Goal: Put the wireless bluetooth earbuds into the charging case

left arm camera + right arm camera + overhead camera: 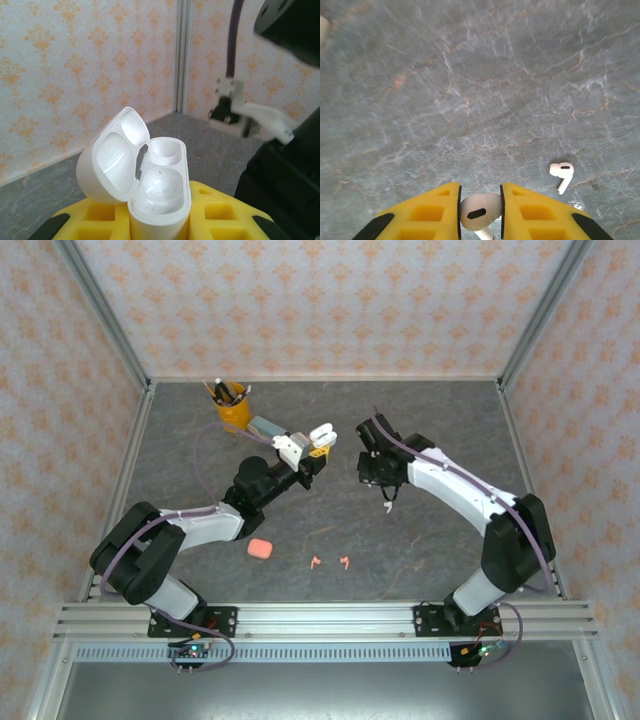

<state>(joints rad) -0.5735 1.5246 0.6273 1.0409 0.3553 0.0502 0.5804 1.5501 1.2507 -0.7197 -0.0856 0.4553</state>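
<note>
Earbud (480,212), white and glossy, dark oval vent on its bulb, pinched in right gripper (480,196) above grey table (470,75), right of centre. Second white stemmed earbud (562,176) lying just beside. Salmon-pink earbud (315,561) and its twin (345,562) nearer, side by side. Open white charging case (160,195) clamped in left gripper (160,220), raised near centre.

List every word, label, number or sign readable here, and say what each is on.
No text can be read.
white case: plain, no marking.
held earbud: plain.
pink case: plain as far as can be seen.
base boards: any print is too small to read.
</note>
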